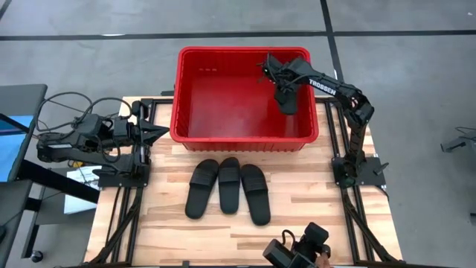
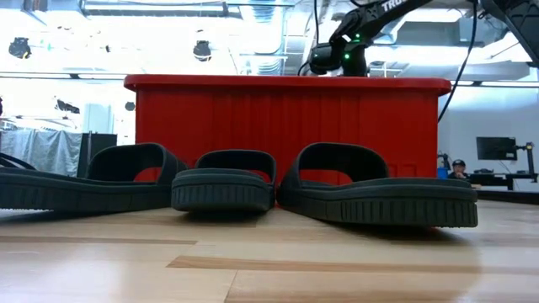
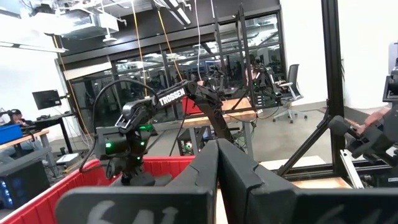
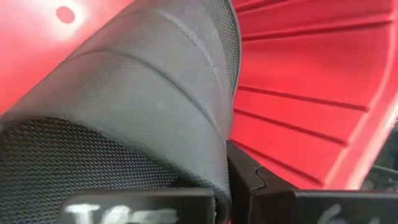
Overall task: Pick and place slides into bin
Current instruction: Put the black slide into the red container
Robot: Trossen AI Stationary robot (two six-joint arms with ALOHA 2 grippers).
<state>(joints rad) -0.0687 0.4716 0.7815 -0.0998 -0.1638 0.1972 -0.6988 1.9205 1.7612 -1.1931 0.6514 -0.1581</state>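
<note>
Three black slides (image 1: 229, 186) lie side by side, soles down, on the wooden table in front of the red bin (image 1: 186, 112); the low view shows them as a row (image 2: 223, 189). A fourth slide (image 1: 287, 98) hangs over the bin's far right part, with my right gripper (image 1: 282, 82) shut on it. The right wrist view is mostly filled by this slide (image 4: 124, 106), with the bin's ribbed wall behind it. My left gripper (image 1: 154, 132) waits shut at the table's left edge, touching nothing. My right gripper pinches the slide between its two fingers, at the edge of the textured strap (image 4: 214, 165). The fingers slant down from the table's right side. The slide hangs below them inside the bin's outline; whether it touches the bin's floor I cannot tell.
The bin's thick rim (image 2: 286, 82) stands well above the slides on the table. Bare wood lies left and right of the three slides. A dark camera mount (image 1: 301, 249) sits at the table's near edge.
</note>
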